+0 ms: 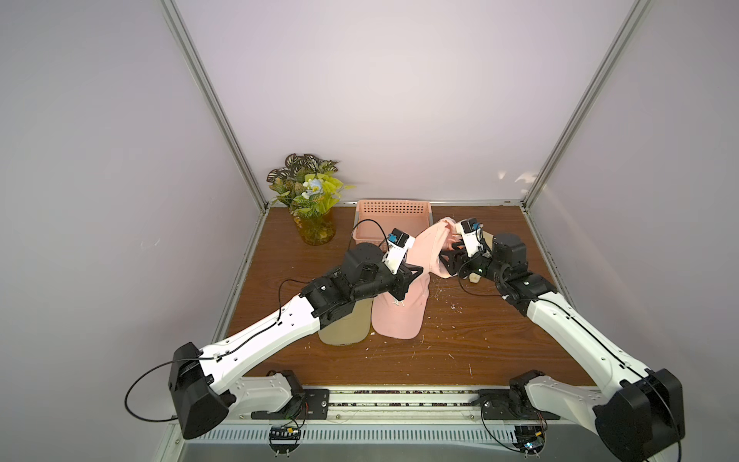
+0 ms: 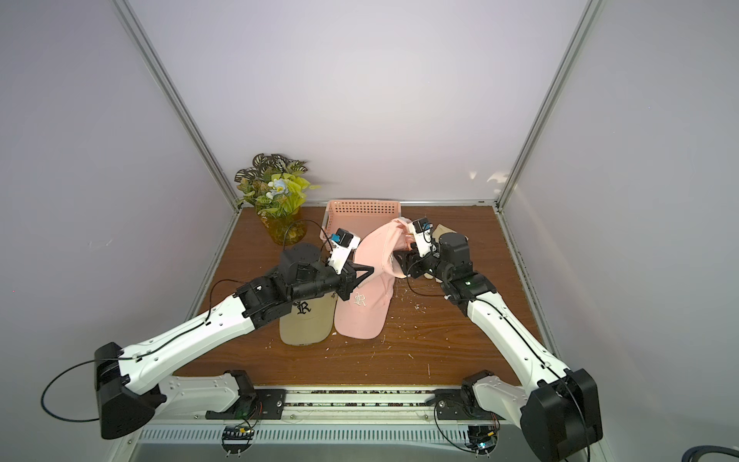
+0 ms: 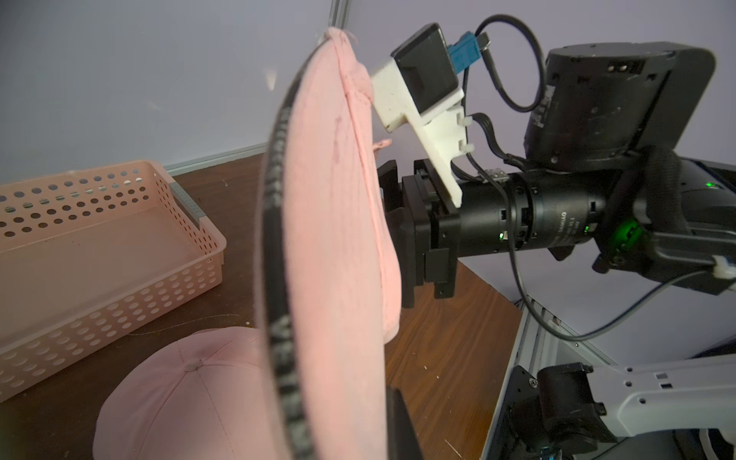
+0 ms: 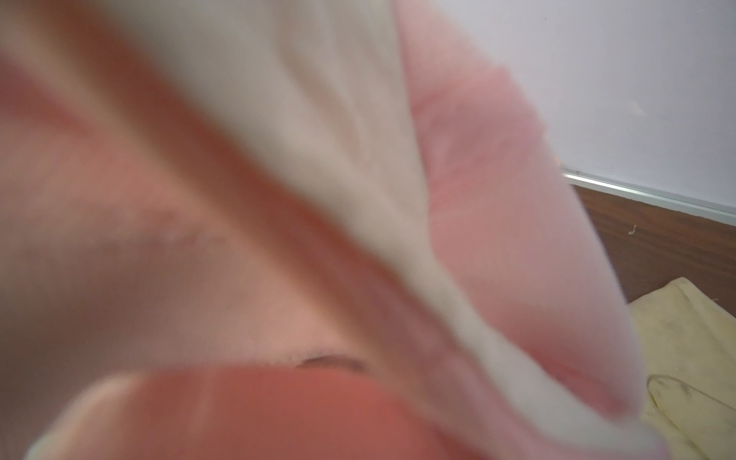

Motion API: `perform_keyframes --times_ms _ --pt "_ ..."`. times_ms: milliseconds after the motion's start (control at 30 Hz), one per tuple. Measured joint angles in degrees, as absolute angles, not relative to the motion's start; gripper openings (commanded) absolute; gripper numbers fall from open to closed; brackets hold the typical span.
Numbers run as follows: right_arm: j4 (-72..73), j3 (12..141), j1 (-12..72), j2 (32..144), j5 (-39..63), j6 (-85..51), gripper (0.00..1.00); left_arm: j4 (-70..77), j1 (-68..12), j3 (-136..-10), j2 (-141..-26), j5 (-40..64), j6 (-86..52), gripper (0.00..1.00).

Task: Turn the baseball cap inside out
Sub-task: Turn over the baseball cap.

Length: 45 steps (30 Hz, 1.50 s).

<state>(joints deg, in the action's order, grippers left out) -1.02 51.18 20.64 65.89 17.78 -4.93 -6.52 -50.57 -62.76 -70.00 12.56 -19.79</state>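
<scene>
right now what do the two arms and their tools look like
Both arms have white shells over the long links with black joint housings. The left tool and right tool are black, each with a white bracket carrying a small black camera with a blue connector. Thin black cables loop along both arms. A green light glows near the right wrist.

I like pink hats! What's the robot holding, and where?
The left gripper pinches the raised pink cap at its black-banded rim; right gripper unclear.

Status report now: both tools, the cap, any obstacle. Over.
Left tool shut on raised pink cap. Right tool pressed into it, state unclear. Second pink cap lies beneath.
</scene>
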Motion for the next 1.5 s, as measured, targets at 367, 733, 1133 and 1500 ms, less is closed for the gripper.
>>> perform_keyframes --times_ms 367,733,1133,1500 --pt "4.3 51.2 16.9 69.0 28.3 -1.3 0.73 -7.6 -50.5 -63.9 -70.1 14.2 -18.0 0.00" --pt "4.9 53.2 15.2 74.9 44.1 4.2 0.66 -9.0 -50.5 -64.0 -70.3 13.2 -16.9 0.00" --pt "5.2 56.1 15.2 78.0 49.7 4.6 0.15 -9.8 -50.5 -64.0 -70.3 12.8 -15.7 0.00" --pt "4.9 53.8 15.1 71.4 36.9 3.7 0.58 -12.6 -50.5 -66.9 -70.3 6.3 -12.3 0.00"
